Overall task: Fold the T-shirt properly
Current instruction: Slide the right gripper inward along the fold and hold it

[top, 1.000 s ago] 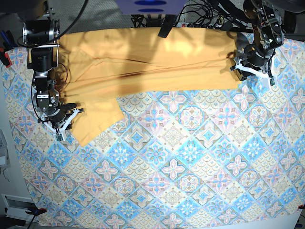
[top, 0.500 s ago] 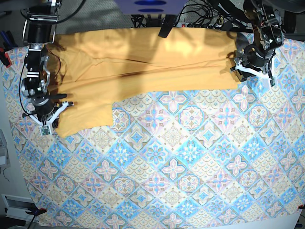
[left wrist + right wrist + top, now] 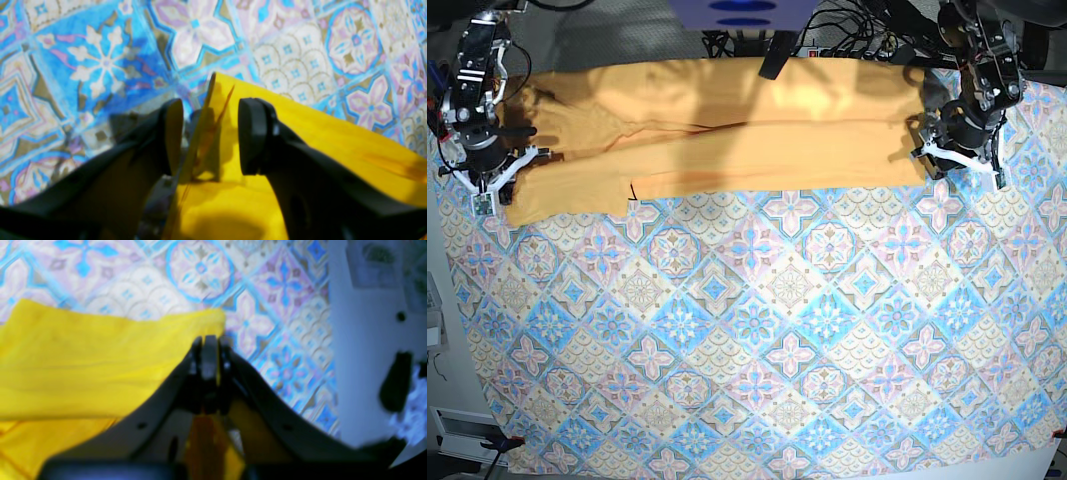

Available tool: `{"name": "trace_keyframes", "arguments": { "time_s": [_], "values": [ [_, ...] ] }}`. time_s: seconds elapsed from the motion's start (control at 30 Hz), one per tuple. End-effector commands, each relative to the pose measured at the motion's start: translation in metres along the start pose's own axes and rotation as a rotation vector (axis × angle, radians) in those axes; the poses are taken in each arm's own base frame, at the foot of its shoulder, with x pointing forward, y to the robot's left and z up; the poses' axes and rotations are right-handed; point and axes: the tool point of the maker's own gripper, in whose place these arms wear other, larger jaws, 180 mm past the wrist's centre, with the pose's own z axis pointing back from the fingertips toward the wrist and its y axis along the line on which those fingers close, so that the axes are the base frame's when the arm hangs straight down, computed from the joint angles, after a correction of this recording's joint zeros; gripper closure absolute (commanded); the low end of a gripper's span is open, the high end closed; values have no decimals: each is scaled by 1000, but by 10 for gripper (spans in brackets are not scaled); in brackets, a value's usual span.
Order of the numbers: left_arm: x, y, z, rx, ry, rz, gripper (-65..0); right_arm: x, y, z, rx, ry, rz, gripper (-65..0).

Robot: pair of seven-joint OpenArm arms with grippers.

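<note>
1. Large plain yellow-orange short-sleeved cotton T-shirt (image 3: 727, 130) — lies as a long folded band across the far part of the table, reaching from one arm to the other; long creases run along its length. No print or readable writing shows on it.
2. Blue-pink tile-patterned tablecloth (image 3: 777, 340) — covers the table; the near part carries only its pattern of diamonds and flowers, no lettering.
3. Left gripper (image 3: 210, 133) — black fingers spread apart, with an upright edge of the shirt's corner standing between them; neither pad is seen pressing the cloth. In the base view it sits at the shirt's right end (image 3: 960, 152).
4. Right gripper (image 3: 206, 350) — fingers pressed together, pinching the yellow hem at a corner of the shirt, well above the tablecloth. In the base view it is at the shirt's left end (image 3: 485, 178).
</note>
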Motion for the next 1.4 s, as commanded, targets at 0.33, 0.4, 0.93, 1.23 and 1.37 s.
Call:
{"name": "trace_keyframes", "arguments": {
  "time_s": [0.33,0.4,0.93,1.23,1.37],
  "values": [
    [9,-1,3,-6,-31,-13,-268,-37,0,0,16,83,-5,-39],
    [9,-1,3,-5,-29,-13,-268,-34,-9,2,-9,70,-15,-72],
    [7,37,16,86,-33,26,-276,13,130,29,331,-97,122,-82],
    [-19,44,18,100,76,26,-357,-9,148,24,380,-42,116,-82],
    [-29,38,1,76,136,49,-356,-9,148,24,380,-42,116,-82]
  ]
}}
